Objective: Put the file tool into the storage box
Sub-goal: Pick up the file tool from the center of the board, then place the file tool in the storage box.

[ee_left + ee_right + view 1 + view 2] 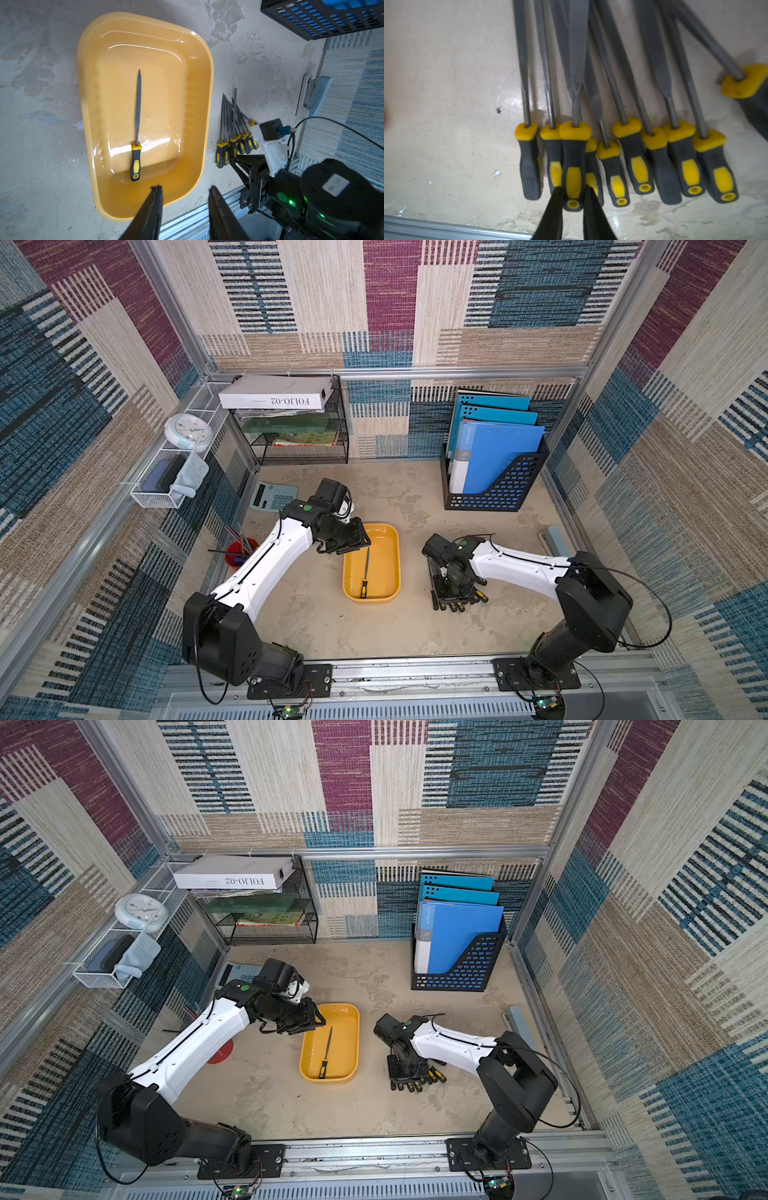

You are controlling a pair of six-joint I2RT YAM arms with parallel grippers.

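The yellow storage box (pixel 397 560) sits near the middle of the tabletop (pixel 316 614), its long side running from 12 to 6 o'clock. The file in the box (pixel 365 572) lies flat on the smooth floor, black-and-yellow handle toward 6 o'clock and grey blade pointing to 12. From the left wrist it shows plainly, clear of the walls on every side.

The left hand (pixel 362 542) hangs over the box's 10 o'clock corner, above the rim. Its fingers (pixel 154 199) stand a moderate way apart with nothing between them.

At 3 o'clock from the box, near it but not touching, a heap of files (pixel 461 601) lies on the tabletop. Their handles fan out toward 6 o'clock and the blades draw together toward 12. The right hand (pixel 573 191) is down on this heap. Seen from the right wrist, its two dark fingers (pixel 556 199) press on either side of one handle near its butt end, so it is closed on the gripped file (pixel 574 166). That file rides on top of its neighbours, overlapping the handles beside it; whether it is lifted clear of them I cannot tell.

Round about, a black folder holder (pixel 498 489) with blue folders stands at 1 o'clock from the box. A calculator (pixel 272 495) lies at 10 o'clock, partly behind the left arm. A red pen cup (pixel 239 553) is at 9 o'clock, and a black mesh rack (pixel 307 448) stands at 11 o'clock against the far wall.
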